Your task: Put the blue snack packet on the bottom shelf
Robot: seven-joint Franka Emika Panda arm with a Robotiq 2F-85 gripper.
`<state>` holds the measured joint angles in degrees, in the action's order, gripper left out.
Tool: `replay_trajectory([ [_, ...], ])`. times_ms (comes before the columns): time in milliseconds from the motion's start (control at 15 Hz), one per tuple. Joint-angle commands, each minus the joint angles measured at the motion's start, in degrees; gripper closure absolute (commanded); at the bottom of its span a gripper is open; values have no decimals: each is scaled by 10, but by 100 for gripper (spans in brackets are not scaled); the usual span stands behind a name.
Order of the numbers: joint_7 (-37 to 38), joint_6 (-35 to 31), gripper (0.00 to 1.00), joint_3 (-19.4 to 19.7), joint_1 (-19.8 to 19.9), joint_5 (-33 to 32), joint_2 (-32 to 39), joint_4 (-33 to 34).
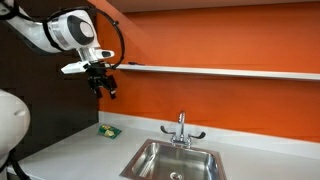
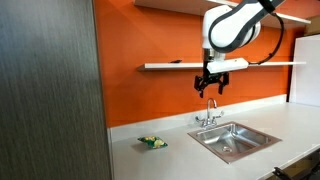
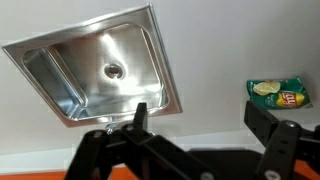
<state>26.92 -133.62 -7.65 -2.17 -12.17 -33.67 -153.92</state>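
Your pincer (image 1: 105, 92) hung wide open and empty just below the bottom shelf (image 1: 230, 71), while the blue snack packet lay as a small dark bar on that shelf near its end

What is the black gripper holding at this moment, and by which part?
Nothing: in the wrist view the black gripper is open, its fingers wide apart, with only pale countertop and part of the sink between them.

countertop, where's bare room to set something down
Bare countertop lies between the green packet and the sink, and in front of the packet. The white shelf looks mostly bare. Tightest around the faucet behind the sink.
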Motion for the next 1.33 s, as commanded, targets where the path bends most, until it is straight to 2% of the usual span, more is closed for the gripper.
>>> replay_trajectory([
  [0, -27, -54, 0, 13, 33, 8, -64, -79],
  [133, -54, -78, 0, 30, 45, 4, -73, -103],
  [200, -73, -69, 0, 36, 52, 6, -32, -54],
  [333, -107, -75, 0, 60, 55, 17, -27, -56],
  [667, -204, -47, 0, 126, 45, 85, -5, -54],
  [867, -243, -25, 0, 144, 48, 105, 10, -56],
  [1267, -277, -7, 0, 147, 47, 109, 43, -59],
])
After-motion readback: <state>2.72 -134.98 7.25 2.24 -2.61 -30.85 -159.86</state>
